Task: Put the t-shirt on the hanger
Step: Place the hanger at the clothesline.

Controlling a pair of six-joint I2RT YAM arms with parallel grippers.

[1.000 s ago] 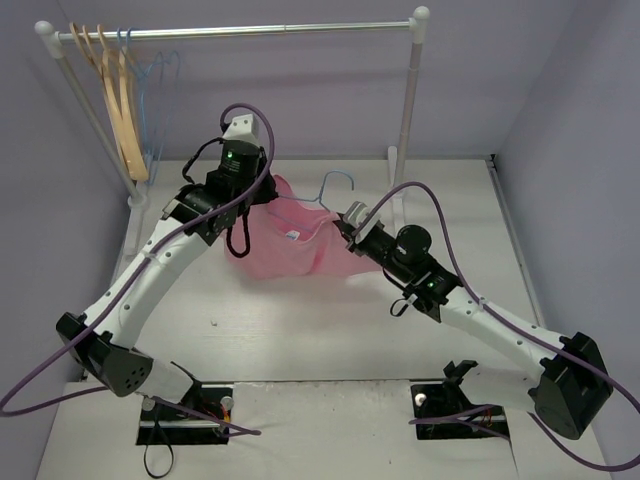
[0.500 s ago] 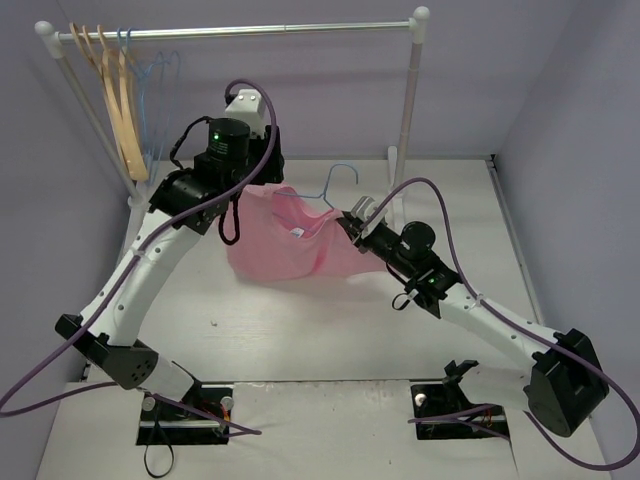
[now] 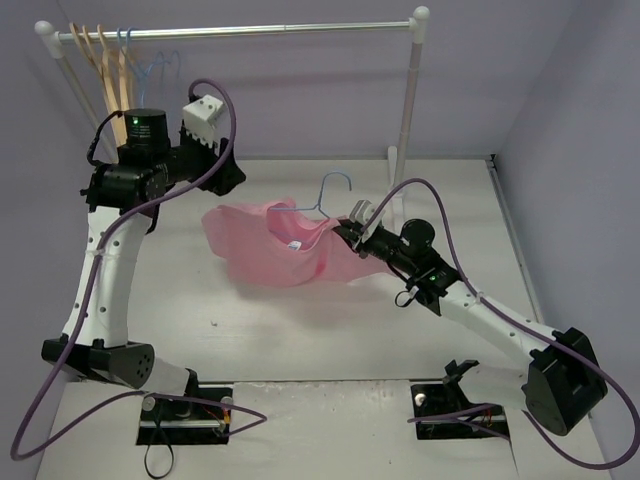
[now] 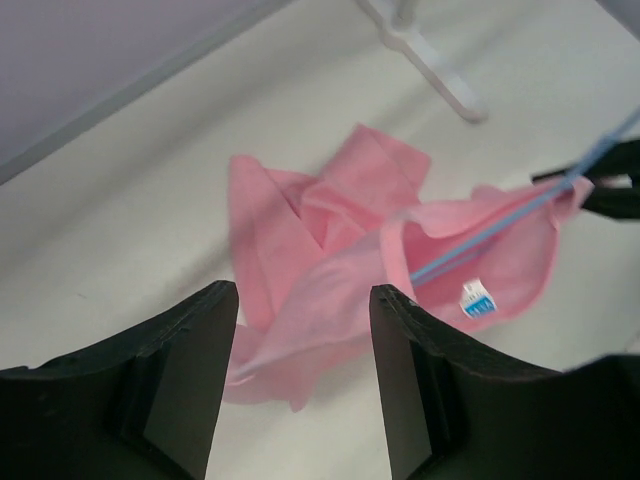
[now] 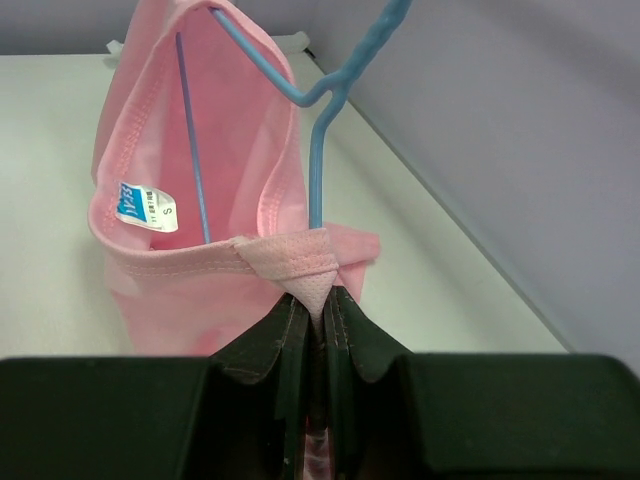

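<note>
- Step, as I read it: dressing the hanger, roughly halfway done. One shoulder is on, the other side is loose.
- Right gripper (image 5: 315, 300): jaws closed tight, pinching a fold of the pink short-sleeved cloth t-shirt (image 5: 160, 275) at its shoulder seam. The thin pale-blue wire hanger (image 5: 315, 170) is pinched in with it.
- The hanger wire runs inside the neck opening past the small white-and-blue neck label (image 5: 140, 205). The hook (image 3: 335, 185) sticks up out of the collar.
- T-shirt (image 3: 270, 250) is mid-table. The right gripper (image 3: 350, 228) holds its right end up, the left end sags crumpled onto the white table (image 3: 300, 340).
- Left gripper (image 4: 300, 300): jaws about half open, nothing in them. It hangs high above the shirt's loose side (image 4: 330, 230), well apart from the cloth, beside the metal garment rail (image 3: 240, 30).
- Next move likely needs the left gripper to drop to the slack shoulder and draw it over the free hanger end (image 4: 500, 225), with the right pinch kept firm.
- Risk: the wire could slip out of the collar if the pull is too hard.
</note>
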